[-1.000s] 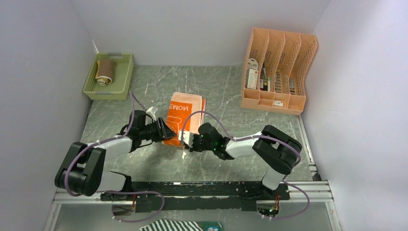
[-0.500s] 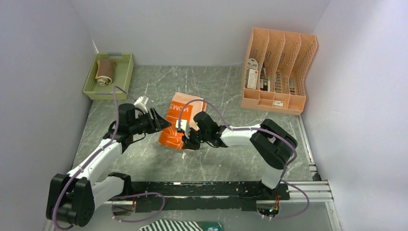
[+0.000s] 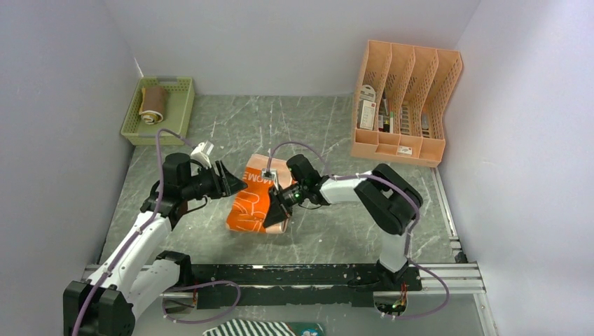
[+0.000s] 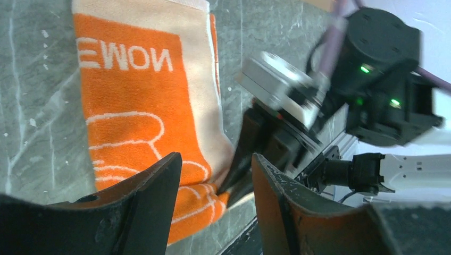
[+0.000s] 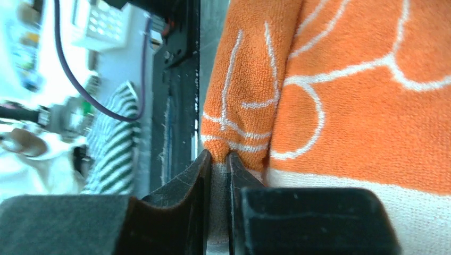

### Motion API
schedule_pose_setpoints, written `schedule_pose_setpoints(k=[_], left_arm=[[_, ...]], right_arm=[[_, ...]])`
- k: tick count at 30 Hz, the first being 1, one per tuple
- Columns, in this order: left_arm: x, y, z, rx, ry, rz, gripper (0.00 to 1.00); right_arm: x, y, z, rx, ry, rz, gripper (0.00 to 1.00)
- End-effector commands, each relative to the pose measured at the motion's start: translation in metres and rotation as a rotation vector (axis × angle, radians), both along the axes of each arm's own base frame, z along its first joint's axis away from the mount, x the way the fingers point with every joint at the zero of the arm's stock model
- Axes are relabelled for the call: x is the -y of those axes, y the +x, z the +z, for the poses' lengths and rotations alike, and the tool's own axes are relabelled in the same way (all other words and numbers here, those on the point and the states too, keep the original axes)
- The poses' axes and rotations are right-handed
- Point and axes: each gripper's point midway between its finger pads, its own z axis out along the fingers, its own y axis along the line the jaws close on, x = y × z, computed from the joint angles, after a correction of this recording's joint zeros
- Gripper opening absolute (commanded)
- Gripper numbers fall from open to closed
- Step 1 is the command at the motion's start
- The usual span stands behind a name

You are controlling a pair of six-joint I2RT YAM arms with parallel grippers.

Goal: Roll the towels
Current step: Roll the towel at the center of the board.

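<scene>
Right gripper (image 5: 218, 159): jaws narrowed to a sliver, pinching a fold at the near corner of the orange towel (image 3: 253, 203); I'd say it grips there to get an edge it can turn over and start the roll.
Left gripper (image 3: 236, 184): jaws parted fairly wide, holding nothing; it hovers just beside the towel's left edge, probably placed to catch or steady that side.
Orange towel: lies in the middle of the table (image 3: 315, 133) between the two arms, folded into a narrow strip; orange panel with white outline drawing and lettering, pale peach band along one side; near end bunched up at the pinch; not yet rolled.
Tan towel (image 3: 152, 103): already a roll; lying in the green basket (image 3: 179, 112) at the far left corner.
</scene>
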Motion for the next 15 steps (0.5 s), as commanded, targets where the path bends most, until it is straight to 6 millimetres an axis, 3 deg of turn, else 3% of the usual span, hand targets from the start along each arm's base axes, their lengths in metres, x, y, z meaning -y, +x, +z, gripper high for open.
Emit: schedule_pose_setpoints(k=[1, 11, 15], left_arm=[[0.008, -0.012, 0.007, 0.000, -0.050, -0.076, 0.63], [0.020, -0.025, 0.007, 0.022, -0.112, -0.179, 0.62], [0.022, -0.029, -0.005, -0.003, -0.139, -0.181, 0.61]], right_arm=[[-0.002, -0.001, 0.014, -0.292, 0.033, 0.012, 0.00], [0.011, 0.037, 0.052, -0.557, 0.279, -0.110, 0.00], [0.011, 0.049, 0.043, -0.634, 0.294, -0.147, 0.00]])
